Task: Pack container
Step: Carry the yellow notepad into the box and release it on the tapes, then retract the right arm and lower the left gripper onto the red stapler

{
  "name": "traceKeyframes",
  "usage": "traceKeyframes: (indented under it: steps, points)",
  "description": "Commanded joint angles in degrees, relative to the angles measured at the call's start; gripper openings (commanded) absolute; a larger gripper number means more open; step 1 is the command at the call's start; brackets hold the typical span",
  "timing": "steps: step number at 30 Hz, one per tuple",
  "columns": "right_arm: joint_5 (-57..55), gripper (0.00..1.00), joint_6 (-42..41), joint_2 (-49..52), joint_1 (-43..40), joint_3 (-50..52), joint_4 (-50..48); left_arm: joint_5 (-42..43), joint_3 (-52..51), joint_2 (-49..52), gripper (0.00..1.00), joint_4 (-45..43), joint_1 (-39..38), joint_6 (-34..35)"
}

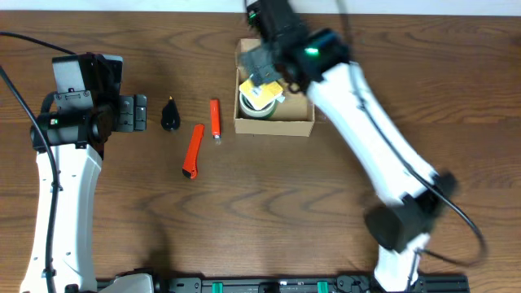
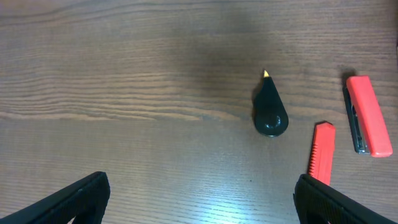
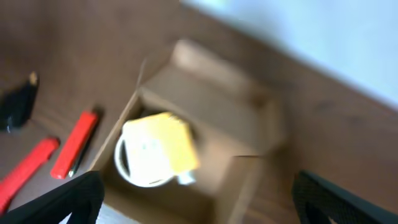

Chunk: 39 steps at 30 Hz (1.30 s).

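The brown cardboard container (image 1: 273,124) stands open at the table's back centre. A white tape roll (image 1: 257,106) with a yellow pad (image 1: 262,91) on it lies in its left half; the blurred right wrist view shows the box (image 3: 249,137), the roll (image 3: 140,165) and the pad (image 3: 168,143). My right gripper (image 1: 264,61) is open and empty above the box's back left. My left gripper (image 1: 130,112) is open and empty at the left, near a black teardrop-shaped object (image 1: 170,114), also in the left wrist view (image 2: 270,111).
Two orange tools lie left of the box: a longer one (image 1: 193,150) and a shorter one (image 1: 215,118), also in the left wrist view (image 2: 321,152) (image 2: 369,115). The box's tuck flap (image 1: 248,47) stands open at the back.
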<state>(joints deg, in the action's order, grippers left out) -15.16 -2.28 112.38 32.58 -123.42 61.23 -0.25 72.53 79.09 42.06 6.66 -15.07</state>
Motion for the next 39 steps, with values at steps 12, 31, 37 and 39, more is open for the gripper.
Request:
traceKeyframes:
  steps: [12,31,37,39]
  points:
    - [-0.79,0.99,-4.61,-12.44,-31.93,-1.22,10.23,5.01,1.22,0.15,0.95,-1.14,0.17,-0.11]
    - [8.52,0.99,-5.6,-5.6,-46.84,-0.11,17.0,32.26,1.22,0.31,0.7,-0.33,0.04,11.34]
    - [8.52,0.99,-5.6,-5.6,-46.86,-0.11,17.0,16.24,1.25,0.31,0.36,1.11,-0.96,15.54]
    - [8.55,0.99,-5.6,-5.6,-46.84,-0.11,17.0,13.33,1.66,0.94,0.36,1.46,-1.44,15.52]
